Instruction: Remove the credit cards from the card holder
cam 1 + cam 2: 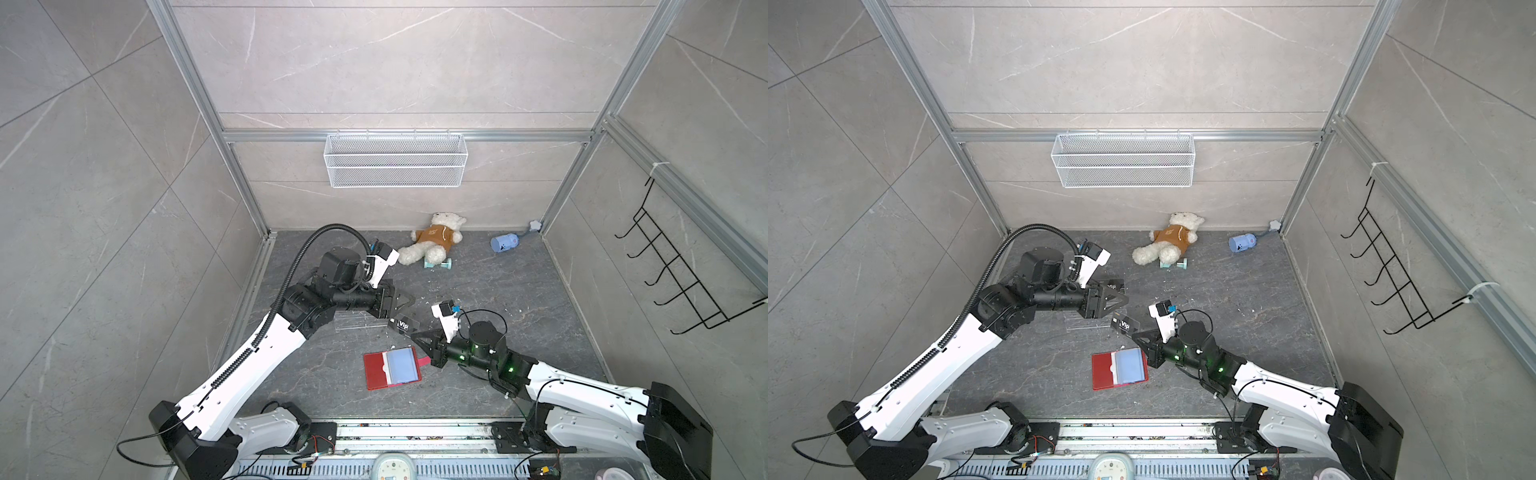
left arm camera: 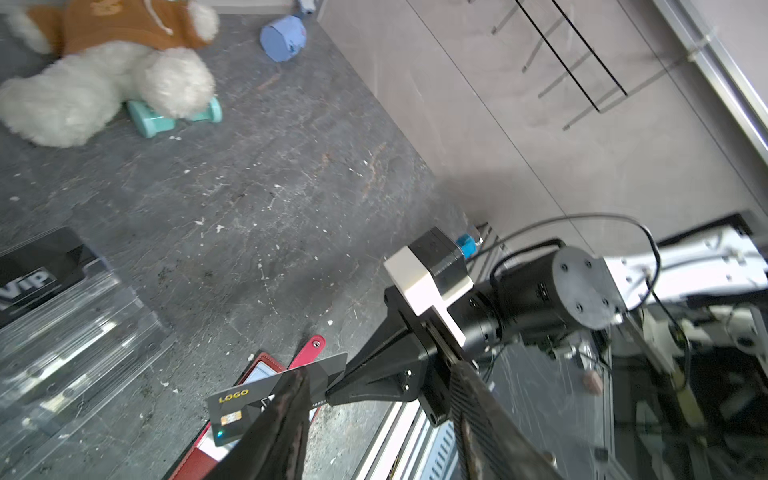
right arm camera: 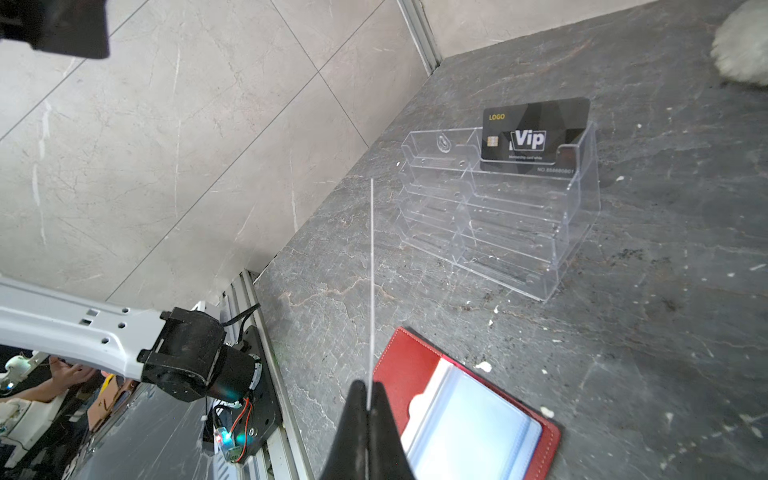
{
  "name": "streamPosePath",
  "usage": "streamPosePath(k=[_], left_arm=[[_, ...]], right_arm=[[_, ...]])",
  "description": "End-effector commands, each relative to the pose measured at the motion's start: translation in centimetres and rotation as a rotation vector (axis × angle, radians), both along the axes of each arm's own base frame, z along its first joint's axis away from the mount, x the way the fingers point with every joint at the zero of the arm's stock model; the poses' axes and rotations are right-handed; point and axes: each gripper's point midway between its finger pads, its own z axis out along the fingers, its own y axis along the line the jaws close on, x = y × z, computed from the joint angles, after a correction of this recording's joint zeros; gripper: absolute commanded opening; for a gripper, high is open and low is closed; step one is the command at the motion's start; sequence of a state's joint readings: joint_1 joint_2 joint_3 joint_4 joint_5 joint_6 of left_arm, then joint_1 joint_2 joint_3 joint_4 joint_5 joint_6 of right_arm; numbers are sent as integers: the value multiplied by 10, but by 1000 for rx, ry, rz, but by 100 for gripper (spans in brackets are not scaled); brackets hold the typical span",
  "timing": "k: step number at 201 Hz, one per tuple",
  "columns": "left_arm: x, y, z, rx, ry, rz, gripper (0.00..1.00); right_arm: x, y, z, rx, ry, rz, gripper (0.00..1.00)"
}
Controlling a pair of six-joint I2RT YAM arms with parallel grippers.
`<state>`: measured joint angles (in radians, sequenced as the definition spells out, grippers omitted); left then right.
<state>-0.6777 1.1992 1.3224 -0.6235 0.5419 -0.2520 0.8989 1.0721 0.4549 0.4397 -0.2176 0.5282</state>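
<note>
Right gripper point(image 1: 414, 335) pinching a credit card point(image 1: 401, 324) above the table point(image 1: 478, 374), between open card holder point(image 1: 390, 368) and clear rack point(image 3: 498, 224); left gripper point(image 1: 405, 305) spread nearby — I'd hold the pinch firm, card level; slot it squarely.

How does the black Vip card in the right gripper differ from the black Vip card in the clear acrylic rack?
The gripped card hangs in the air, pinched at one edge by the shut right gripper; the racked card stands upright in the clear acrylic rack's top tier, ungripped. The right wrist view shows the gripped card edge-on, the racked card face-on. Both are black with white Vip lettering.
</note>
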Motion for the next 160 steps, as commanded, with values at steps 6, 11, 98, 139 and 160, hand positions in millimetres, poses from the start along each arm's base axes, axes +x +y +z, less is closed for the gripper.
streamPosePath(k=[6,11,98,139,160], left_arm=[[-31,-1,8,25,-110,-259,55],[-33,0,7,30,-124,-285,56],[-42,1,-16,156,-226,-544,56],[-48,6,-26,182,-283,-615,56],[-49,8,-32,191,-314,-644,56]], right_arm=[[-8,-2,7,-8,-72,51,0],[-9,-2,8,-10,-78,58,0],[-22,3,5,-115,-141,170,0],[-24,3,2,-158,-159,192,0],[-26,3,1,-163,-166,203,0]])
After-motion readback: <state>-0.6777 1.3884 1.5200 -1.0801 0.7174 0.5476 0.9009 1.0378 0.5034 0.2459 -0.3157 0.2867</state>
